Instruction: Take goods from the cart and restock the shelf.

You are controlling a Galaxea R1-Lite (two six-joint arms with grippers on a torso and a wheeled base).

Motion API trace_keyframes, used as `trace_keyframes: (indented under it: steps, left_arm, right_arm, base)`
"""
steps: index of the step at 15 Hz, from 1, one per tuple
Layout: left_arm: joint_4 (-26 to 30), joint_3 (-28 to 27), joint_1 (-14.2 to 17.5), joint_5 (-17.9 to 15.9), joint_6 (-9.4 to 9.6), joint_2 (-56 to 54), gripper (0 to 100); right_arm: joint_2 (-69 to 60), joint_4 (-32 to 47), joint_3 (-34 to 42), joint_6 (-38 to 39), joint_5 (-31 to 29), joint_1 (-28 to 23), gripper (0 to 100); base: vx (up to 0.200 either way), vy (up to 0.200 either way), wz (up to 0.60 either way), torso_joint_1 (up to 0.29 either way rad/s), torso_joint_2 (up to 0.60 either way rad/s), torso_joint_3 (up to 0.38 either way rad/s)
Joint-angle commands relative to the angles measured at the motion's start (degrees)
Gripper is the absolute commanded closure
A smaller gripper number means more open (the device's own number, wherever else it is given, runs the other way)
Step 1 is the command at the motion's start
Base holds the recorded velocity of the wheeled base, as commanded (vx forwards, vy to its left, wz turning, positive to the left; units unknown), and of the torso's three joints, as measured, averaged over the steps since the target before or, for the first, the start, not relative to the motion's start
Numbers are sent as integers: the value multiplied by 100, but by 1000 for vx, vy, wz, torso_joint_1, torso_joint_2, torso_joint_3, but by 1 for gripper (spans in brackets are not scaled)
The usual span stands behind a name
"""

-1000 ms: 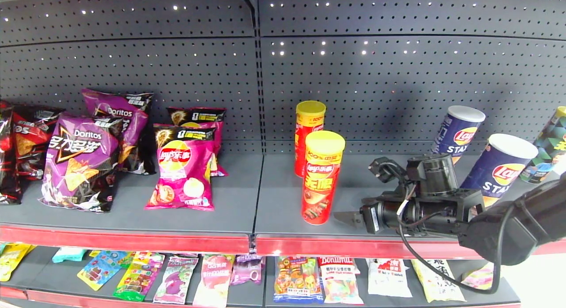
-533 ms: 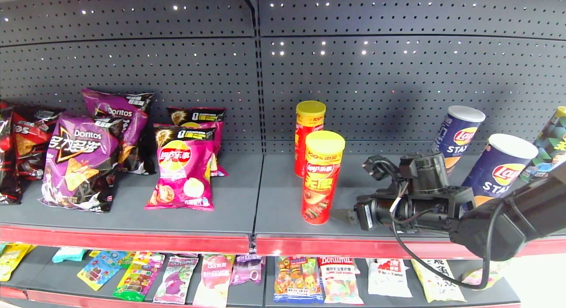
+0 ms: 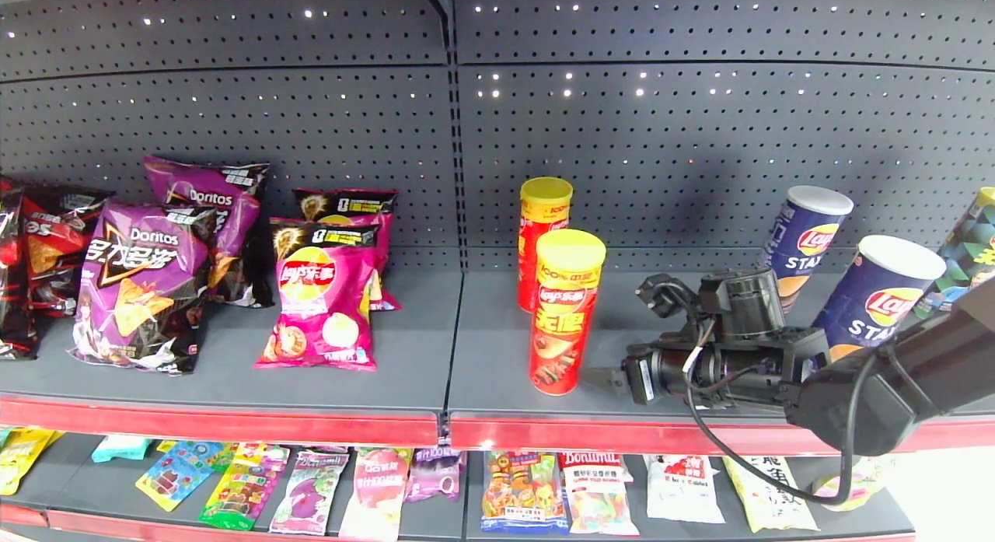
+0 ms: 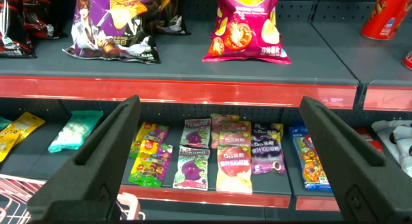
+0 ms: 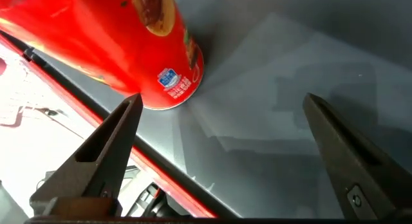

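Observation:
Two red chip cans with yellow lids stand upright on the grey shelf board [image 3: 497, 355], one at the front [image 3: 566, 316] and one behind it [image 3: 542, 231]. My right gripper [image 3: 602, 380] lies low over the board just right of the front can's base, open and holding nothing. In the right wrist view the front can [image 5: 129, 44] stands beyond the gripper [image 5: 222, 102], nearer one finger, by the red shelf edge. My left gripper [image 4: 219, 105] is open and empty, held in front of the shelves below the chip-bag level.
Two blue cans [image 3: 804, 231] [image 3: 878, 293] stand on the shelf board at the right. Purple chip bags [image 3: 144, 285] and pink bags [image 3: 322, 309] fill the left bay. Candy packets [image 3: 521, 491] line the lower shelf. Bare board lies between the red and blue cans.
My right arm has crept a little to the left, bringing the open gripper closer to the front red can's base. The goods on the shelf have not moved.

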Motion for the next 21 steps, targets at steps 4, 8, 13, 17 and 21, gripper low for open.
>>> trace_keyframes:
  steps: [4, 8, 13, 17, 21]
  left_arm:
    - [-2, 0, 2, 4, -7, 9, 0]
    - [-2, 0, 2, 4, -7, 9, 0]
    - [-2, 0, 2, 4, -7, 9, 0]
    - [-2, 0, 2, 4, 2, 9, 0]
    - [-2, 0, 2, 4, 2, 9, 0]
  right_arm:
    - [37, -5, -31, 1, 3, -6, 0]
    - [107, -5, -154, 1, -23, -50, 0]
    - [116, -5, -163, -7, -23, -85, 0]
    - [160, -5, -110, -78, -15, -199, 0]
    - [239, -5, -172, -86, -23, -269, 0]
  base:
    - [0, 0, 0, 0, 0, 0]
    - [0, 0, 0, 0, 0, 0]
    - [0, 0, 0, 0, 0, 0]
    - [0, 0, 0, 0, 0, 0]
    - [0, 0, 0, 0, 0, 0]
